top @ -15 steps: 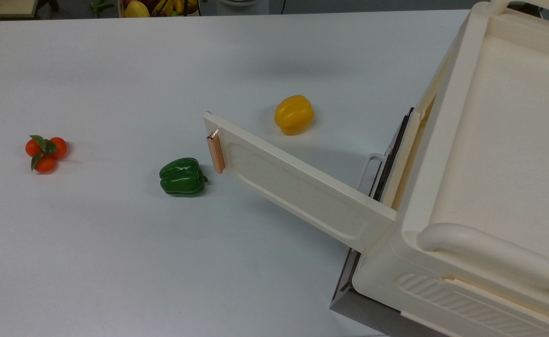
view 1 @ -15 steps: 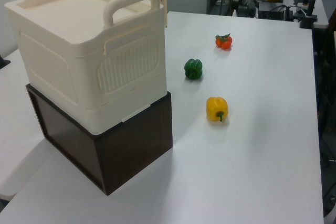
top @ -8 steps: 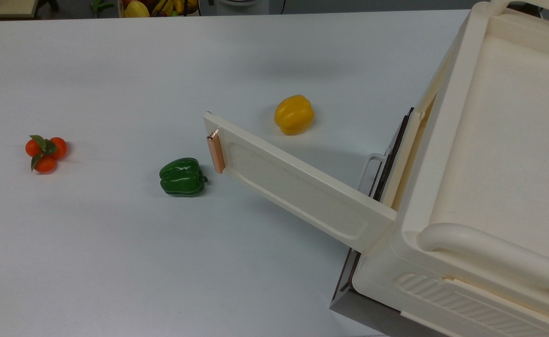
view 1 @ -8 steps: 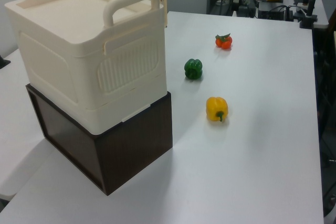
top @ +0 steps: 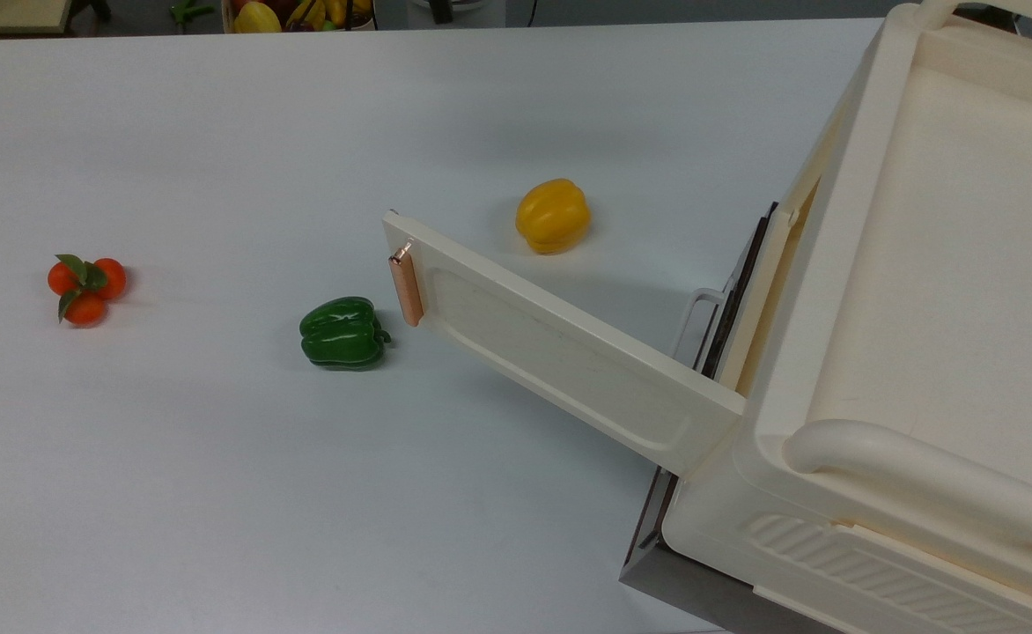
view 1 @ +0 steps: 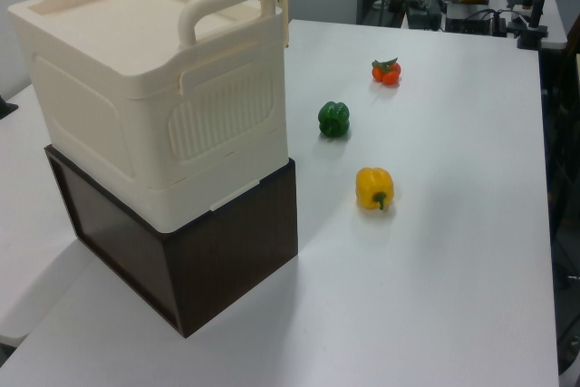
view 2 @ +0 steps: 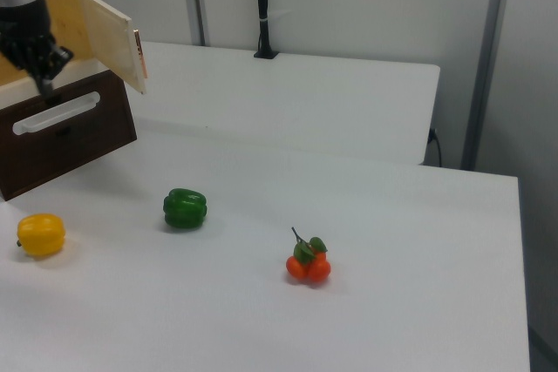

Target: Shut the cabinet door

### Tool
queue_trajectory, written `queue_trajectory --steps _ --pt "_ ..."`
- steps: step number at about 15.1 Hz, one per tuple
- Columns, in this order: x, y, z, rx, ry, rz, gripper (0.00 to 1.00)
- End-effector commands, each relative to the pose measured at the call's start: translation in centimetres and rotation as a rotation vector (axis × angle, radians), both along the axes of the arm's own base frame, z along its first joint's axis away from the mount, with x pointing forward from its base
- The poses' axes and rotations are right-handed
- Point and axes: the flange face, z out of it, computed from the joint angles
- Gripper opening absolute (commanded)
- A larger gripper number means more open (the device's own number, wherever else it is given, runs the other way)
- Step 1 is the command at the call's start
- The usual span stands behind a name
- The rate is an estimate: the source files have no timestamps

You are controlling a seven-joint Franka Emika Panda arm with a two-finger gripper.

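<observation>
**A:** Where is the door?

**B:** The long cream plastic cabinet door (top: 560,339) with a copper bar handle (top: 406,286) stands swung wide open from the large cream plastic cabinet (top: 930,308). In the top view its long axis runs from the hinge toward 10 o'clock over the white worktop (top: 217,484).

**A:** And the claw?

**B:** In the right view the dark claw (view 2: 39,63) hangs at about 9 o'clock of the door's free end, on the side facing the cabinet. It is clenched, with nothing in it.
</observation>
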Motion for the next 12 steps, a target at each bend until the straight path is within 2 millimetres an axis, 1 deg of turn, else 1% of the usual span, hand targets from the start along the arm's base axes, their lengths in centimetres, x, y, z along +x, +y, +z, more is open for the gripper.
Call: queue_trajectory --steps 1,4,5,6,9,12 --pt "2.8 -2.7 -0.5 0.088 -0.107 -0.190 0.00" --pt "6.1 -4.6 -1.5 0.138 -0.241 -0.338 0.00" --pt "7.2 -4.9 -1.3 0.168 -0.291 -0.390 0.00" --pt "8.1 -5.1 -1.6 0.193 -0.324 -0.439 0.00" --pt "10.0 -5.8 -2.4 0.259 -0.411 -0.553 0.00" --pt "11.8 -7.2 -3.1 0.319 -0.503 -0.632 0.00"
